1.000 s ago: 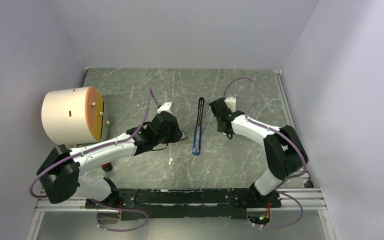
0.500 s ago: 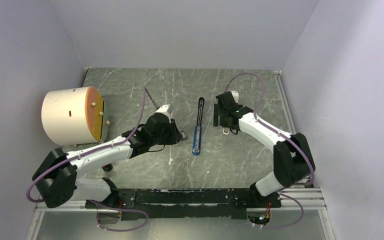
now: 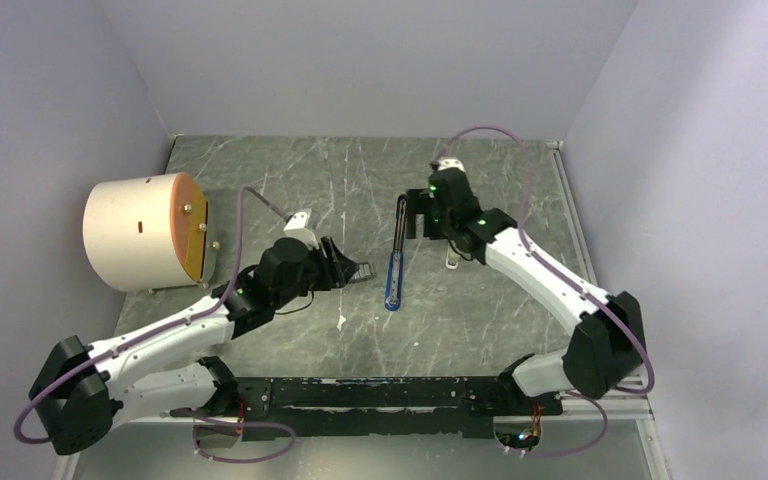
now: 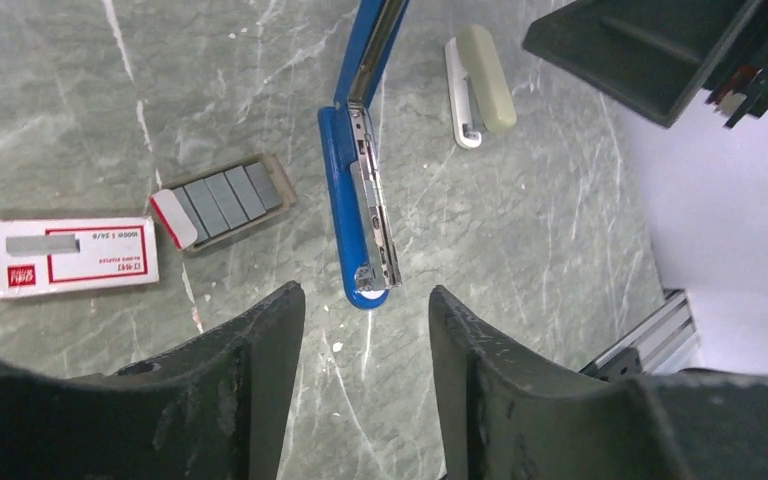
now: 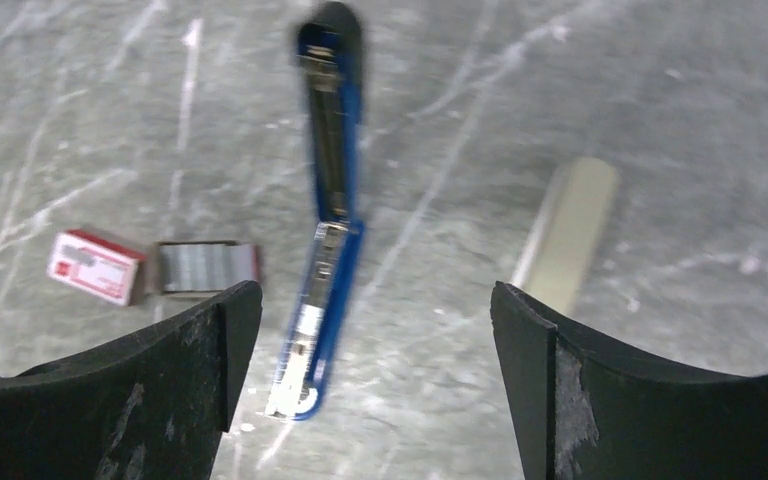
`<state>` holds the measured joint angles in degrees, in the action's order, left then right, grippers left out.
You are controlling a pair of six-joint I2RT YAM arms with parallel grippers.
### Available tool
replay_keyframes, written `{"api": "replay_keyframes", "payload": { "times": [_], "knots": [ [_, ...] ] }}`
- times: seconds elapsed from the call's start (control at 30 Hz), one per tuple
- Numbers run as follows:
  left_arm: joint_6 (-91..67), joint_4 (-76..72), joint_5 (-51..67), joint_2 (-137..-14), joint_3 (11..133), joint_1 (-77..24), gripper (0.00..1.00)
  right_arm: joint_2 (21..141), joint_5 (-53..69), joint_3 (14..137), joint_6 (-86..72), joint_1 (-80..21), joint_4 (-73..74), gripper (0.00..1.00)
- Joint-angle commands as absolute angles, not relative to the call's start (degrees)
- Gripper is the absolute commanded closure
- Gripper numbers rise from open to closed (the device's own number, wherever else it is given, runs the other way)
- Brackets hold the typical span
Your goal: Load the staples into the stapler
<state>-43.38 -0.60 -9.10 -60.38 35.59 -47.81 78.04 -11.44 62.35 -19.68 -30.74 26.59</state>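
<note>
Staples [image 4: 225, 200] lie just left of the flat-open stapler [image 4: 358, 220], whose length runs away from the arms; left gripper [image 4: 365, 300], wide and empty, hovers nearer; right gripper [image 5: 375, 300] also wide

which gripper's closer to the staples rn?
Left. The left gripper hovers open on the same side of the stapler as the staples. The right gripper is across the stapler, by its far black tip.

1 stapler [image 4: 352, 185], 1 staples block [image 4: 226, 199], 1 box [image 4: 72, 257], 1 beige bar [image 4: 481, 82].
</note>
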Motion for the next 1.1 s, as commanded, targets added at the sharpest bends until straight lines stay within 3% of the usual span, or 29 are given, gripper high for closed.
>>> {"api": "replay_keyframes", "payload": {
  "times": [0.0, 0.3, 0.43, 0.6, 0.8, 0.93, 1.07],
  "knots": [
    [-45.3, -1.7, -15.1, -56.1, 33.1, -47.4, 0.40, 85.3, -16.3, 68.9, -21.4, -37.7, 23.5, 0.11],
    [-44.9, 4.2, -18.1, -54.6, 33.2, -47.3, 0.12, 99.1, -34.6, 79.8, -29.9, -40.3, 23.2, 0.18],
    [-45.3, 4.2, -16.2, -56.8, 33.7, -47.3, 0.07, 104.3, -35.5, 84.4, -28.8, -40.1, 23.6, 0.20],
    [-46.6, 3.6, -12.1, -60.6, 34.2, -47.2, 0.15, 109.6, -34.8, 89.5, -28.3, -38.6, 27.0, 0.37],
    [-47.9, 0.6, -6.4, -64.1, 32.5, -47.0, 0.26, 111.6, -33.3, 90.7, -28.2, -37.3, 28.4, 0.41],
    [-48.1, -2.1, -1.9, -67.2, 32.3, -46.9, 0.28, 111.4, -31.8, 89.7, -27.2, -36.9, 27.4, 0.42],
    [-48.5, -4.8, 2.0, -70.8, 31.9, -46.8, 0.31, 111.6, -28.5, 89.3, -25.3, -36.6, 25.9, 0.50]
  ]
}}
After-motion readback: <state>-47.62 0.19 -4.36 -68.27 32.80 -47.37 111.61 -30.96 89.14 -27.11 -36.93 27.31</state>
